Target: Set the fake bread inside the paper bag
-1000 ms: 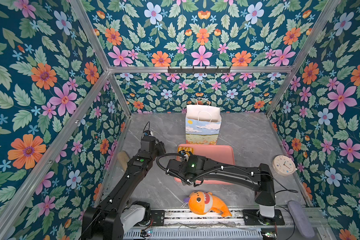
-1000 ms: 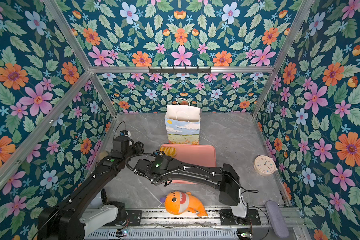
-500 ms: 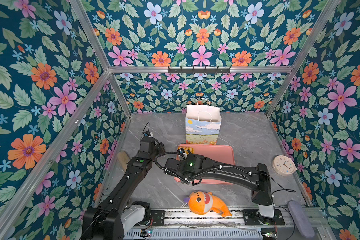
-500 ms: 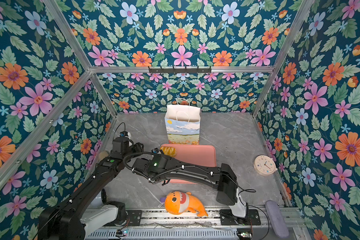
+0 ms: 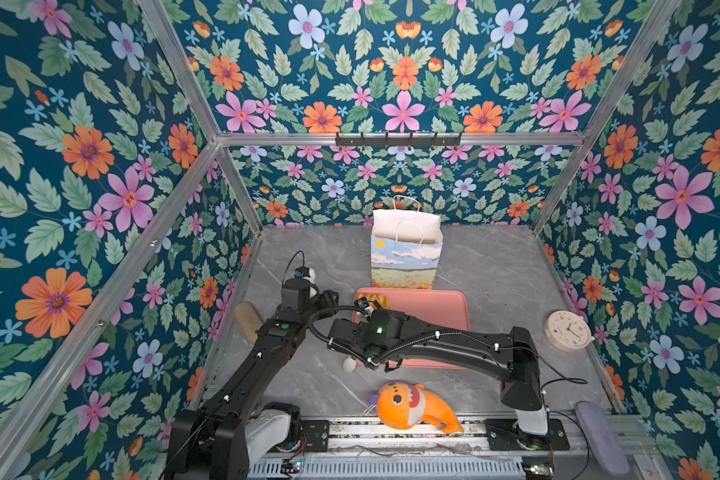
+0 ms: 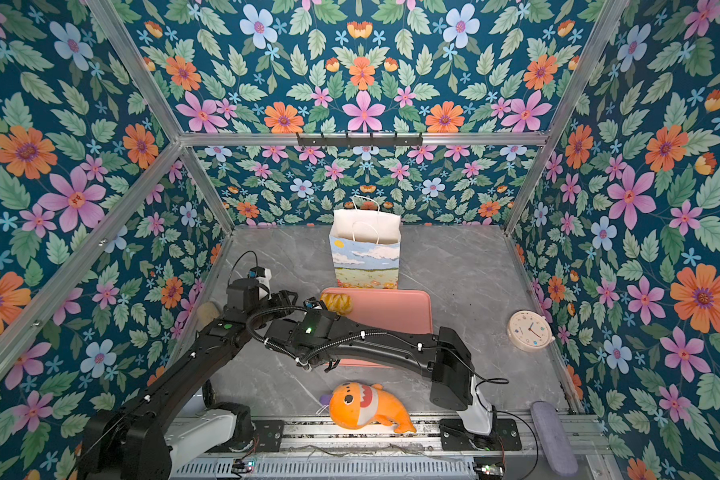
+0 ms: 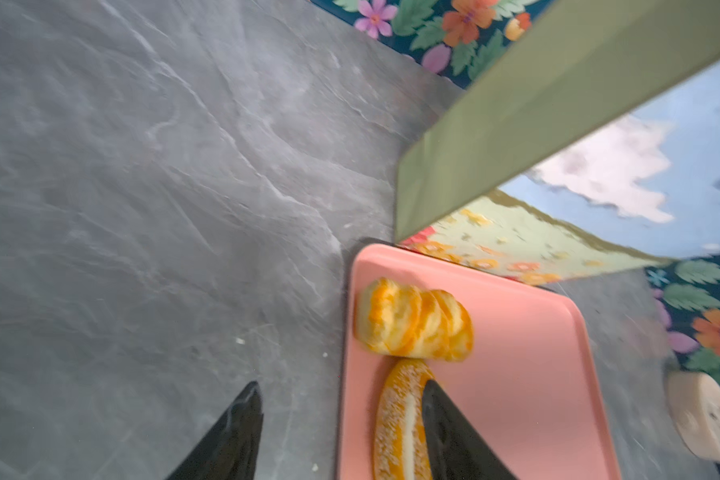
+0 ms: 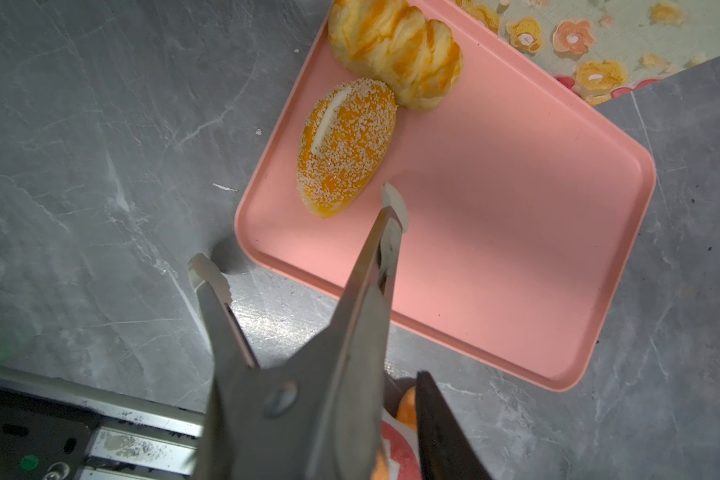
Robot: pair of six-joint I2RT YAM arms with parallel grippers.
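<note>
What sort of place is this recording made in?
Probably a staged robot test cell, not a real home: floral-print panels on an aluminium frame box in a grey marble-look tabletop, two arms are mounted on a rail at its front, and toy props such as the plush fish lie around.

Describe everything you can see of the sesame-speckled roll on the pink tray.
The sesame roll is an oval, glossy orange-brown toy bun, coated in pale seeds, with one white slit along its top. It looks like moulded foam or plastic, intact. It lies flat near a corner of the pink tray, one end touching the striped croissant. A white tip of the tongs hangs just beside its other end; contact cannot be told.
</note>
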